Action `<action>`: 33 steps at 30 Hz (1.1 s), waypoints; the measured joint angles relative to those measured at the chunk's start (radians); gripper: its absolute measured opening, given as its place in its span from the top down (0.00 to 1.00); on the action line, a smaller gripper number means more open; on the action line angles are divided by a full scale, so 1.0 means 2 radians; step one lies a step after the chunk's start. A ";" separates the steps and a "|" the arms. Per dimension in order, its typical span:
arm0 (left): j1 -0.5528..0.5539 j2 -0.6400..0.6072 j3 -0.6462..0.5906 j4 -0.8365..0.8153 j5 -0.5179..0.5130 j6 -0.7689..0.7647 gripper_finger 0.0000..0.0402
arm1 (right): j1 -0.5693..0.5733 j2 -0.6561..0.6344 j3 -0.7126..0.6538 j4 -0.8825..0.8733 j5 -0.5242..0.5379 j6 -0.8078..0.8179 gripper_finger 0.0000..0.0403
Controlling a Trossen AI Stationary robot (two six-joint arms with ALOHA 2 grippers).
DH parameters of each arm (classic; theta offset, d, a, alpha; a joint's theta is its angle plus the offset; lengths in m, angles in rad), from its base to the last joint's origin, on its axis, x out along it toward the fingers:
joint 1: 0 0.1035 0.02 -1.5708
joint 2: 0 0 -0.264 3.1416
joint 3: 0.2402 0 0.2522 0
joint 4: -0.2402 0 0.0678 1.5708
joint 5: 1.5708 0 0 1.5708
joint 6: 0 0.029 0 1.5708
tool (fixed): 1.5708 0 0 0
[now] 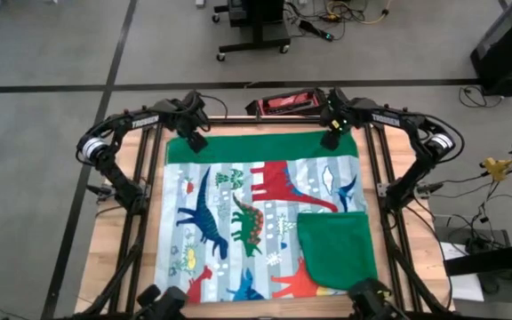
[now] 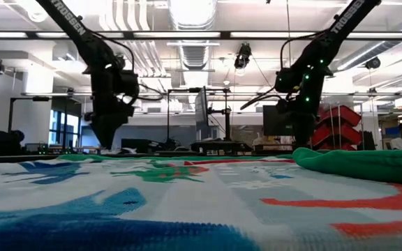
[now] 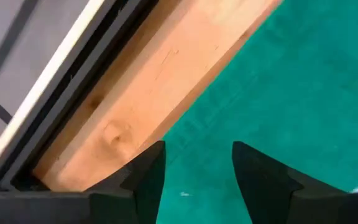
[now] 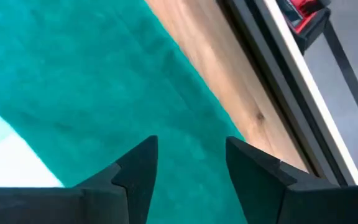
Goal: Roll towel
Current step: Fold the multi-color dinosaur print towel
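both claws released above the towel's far green edge
left claw (image 1: 195, 140) and right claw (image 1: 332, 139) hang spread over the dinosaur towel (image 1: 238, 209) on the table (image 1: 136, 227).

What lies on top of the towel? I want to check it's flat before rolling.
One corner of the towel is folded over onto it, green flap up. The print under that flap is hidden. Nothing else rests on it.

Dino-print towel (image 1: 238, 209) lies spread flat on wooden table, w/ green border along far edge. One near corner, on right arm's side, is folded over, showing plain green back. Pale blue centre carries red, blue & green dinosaurs.
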 joint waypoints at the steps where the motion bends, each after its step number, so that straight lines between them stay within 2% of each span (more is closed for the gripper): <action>1: 0.003 0.004 0.000 -0.002 -0.007 0.002 0.59 | 0.002 0.003 0.003 -0.003 0.000 -0.006 0.55; 7: 0.015 0.038 0.005 -0.007 -0.072 0.031 0.53 | 0.010 0.004 0.021 -0.008 0.001 -0.021 0.45; 12: 0.017 0.072 0.030 -0.013 -0.065 0.073 0.48 | 0.010 0.004 0.040 -0.029 0.002 -0.029 0.36; 15: 0.018 0.089 0.054 -0.054 -0.063 0.091 0.46 | 0.010 0.004 0.055 -0.050 0.002 -0.030 0.32; 23: 0.026 0.104 0.094 -0.133 0.005 0.119 0.48 | 0.010 0.004 0.084 -0.066 0.002 -0.029 0.25; 26: 0.029 0.105 0.088 -0.129 0.004 0.123 0.49 | 0.010 0.004 0.082 -0.067 0.002 -0.029 0.23; 30: 0.031 0.123 0.082 -0.123 -0.038 0.126 0.50 | 0.013 0.003 0.072 -0.069 -0.001 -0.028 0.23; 33: 0.031 0.140 0.085 -0.125 -0.049 0.121 0.48 | 0.021 0.003 0.063 -0.071 -0.001 -0.032 0.23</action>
